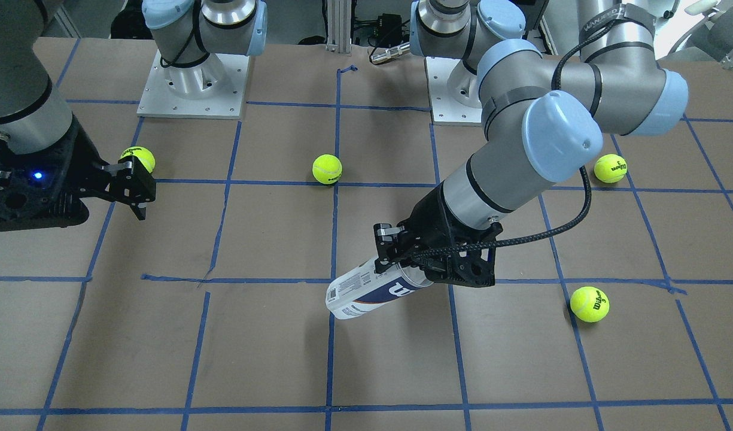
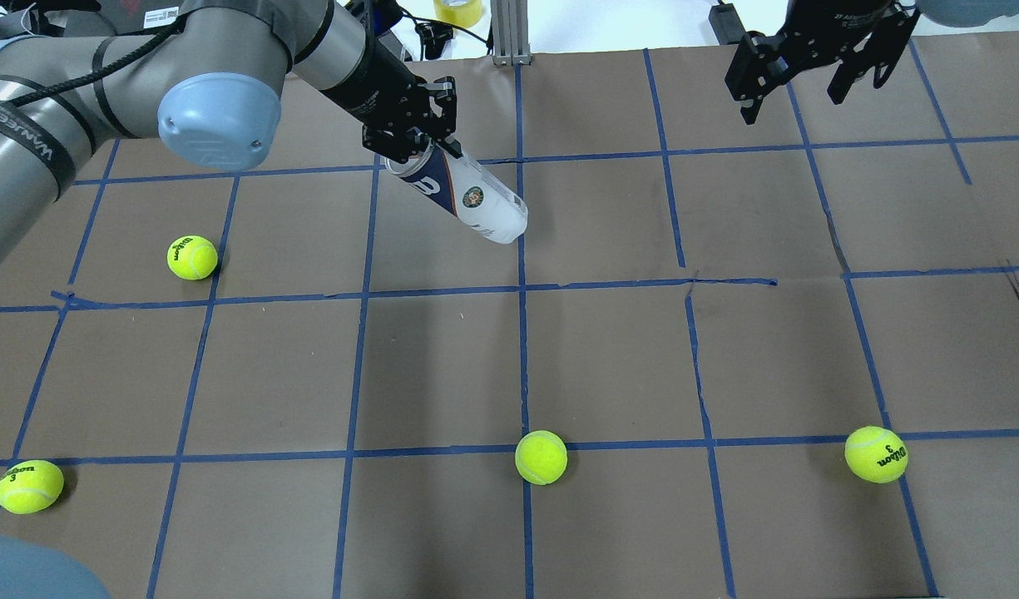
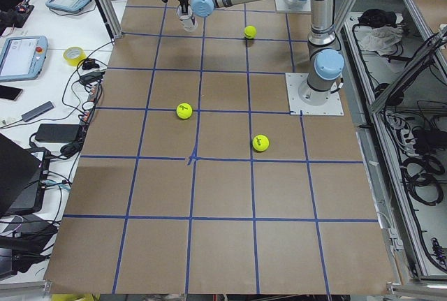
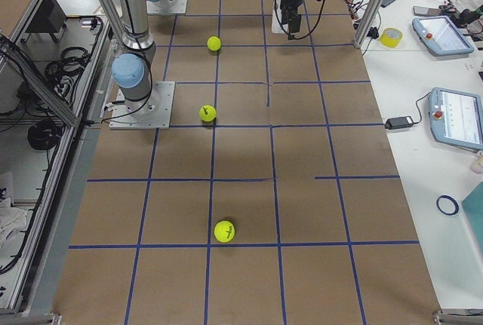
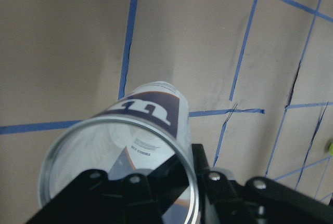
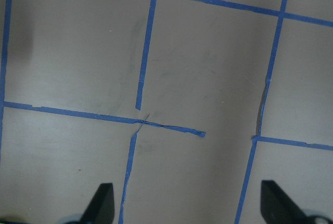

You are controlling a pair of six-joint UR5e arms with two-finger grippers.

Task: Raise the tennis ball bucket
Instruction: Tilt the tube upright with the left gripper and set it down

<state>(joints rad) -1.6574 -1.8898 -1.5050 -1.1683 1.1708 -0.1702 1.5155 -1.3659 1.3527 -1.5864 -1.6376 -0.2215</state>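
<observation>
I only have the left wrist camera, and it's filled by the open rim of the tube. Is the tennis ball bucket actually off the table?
Observer: It looks so. In the overhead view the left gripper grips the tennis ball bucket at its open end. The tube is tilted, and its closed end appears clear of the table.
Operator: What is the other arm doing?
Observer: The right gripper hovers over bare table well to the side, open and holding nothing.
Operator: Are there any balls near the tube?
Observer: Four tennis balls lie scattered on the table, and none touches the tube.
</observation>
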